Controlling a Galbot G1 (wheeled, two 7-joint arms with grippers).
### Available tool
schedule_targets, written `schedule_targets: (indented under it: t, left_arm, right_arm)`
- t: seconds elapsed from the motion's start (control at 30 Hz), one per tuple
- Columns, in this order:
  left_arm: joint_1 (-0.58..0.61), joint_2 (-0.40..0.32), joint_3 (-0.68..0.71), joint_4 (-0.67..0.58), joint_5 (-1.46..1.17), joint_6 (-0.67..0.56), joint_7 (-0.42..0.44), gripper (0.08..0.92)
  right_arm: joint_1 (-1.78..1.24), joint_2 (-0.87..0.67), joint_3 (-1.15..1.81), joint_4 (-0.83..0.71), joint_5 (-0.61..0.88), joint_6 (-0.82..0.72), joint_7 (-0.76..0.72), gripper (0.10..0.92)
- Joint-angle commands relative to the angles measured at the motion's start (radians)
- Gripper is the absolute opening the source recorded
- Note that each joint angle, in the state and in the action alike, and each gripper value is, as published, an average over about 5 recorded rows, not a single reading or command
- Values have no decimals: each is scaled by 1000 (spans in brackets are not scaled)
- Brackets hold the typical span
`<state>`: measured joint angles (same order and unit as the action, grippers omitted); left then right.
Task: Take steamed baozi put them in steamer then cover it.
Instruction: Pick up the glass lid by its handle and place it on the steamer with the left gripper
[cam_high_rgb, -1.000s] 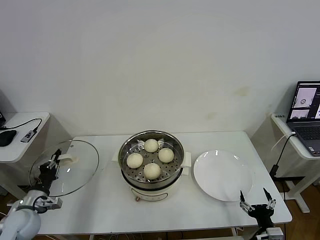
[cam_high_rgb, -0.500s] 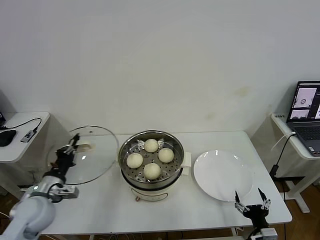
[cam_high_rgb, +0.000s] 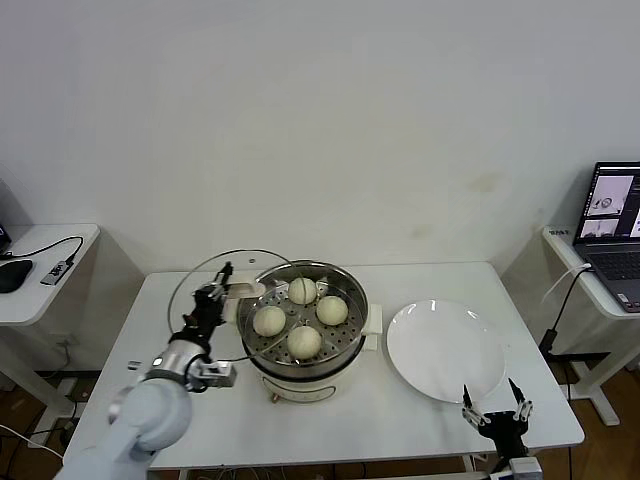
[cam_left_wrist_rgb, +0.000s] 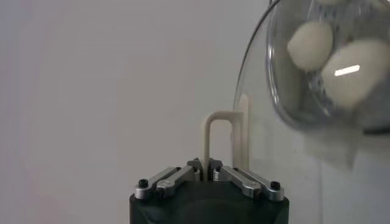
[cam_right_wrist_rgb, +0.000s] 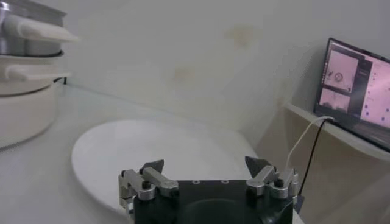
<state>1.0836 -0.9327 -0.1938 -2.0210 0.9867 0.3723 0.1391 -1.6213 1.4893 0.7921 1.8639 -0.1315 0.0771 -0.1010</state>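
Swung in from the table's left side, the clear glass cover now overlaps the left rim of the shiny steel steamer, tilted. Left gripper is clamped tight on its cream plastic handle. Four smooth round baozi sit on the perforated tray. Right gripper, jaws spread wide and empty, hangs near the flat white plate.

We see the left gripper clamped tight, raised over the tabletop's left half. The right gripper hangs spread wide at the tabletop's front right edge.
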Motion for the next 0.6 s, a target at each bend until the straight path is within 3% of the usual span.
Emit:
schedule_targets:
  t: [0.03, 0.6]
  left_arm:
    - [-168, -125, 200, 37, 127, 110, 98, 146]
    - [-218, -225, 285, 142, 190, 115, 121, 146]
  right_arm:
    - [13, 6, -9, -18, -24, 5, 6, 823]
    - [15, 3, 2, -35, -24, 6, 9, 823]
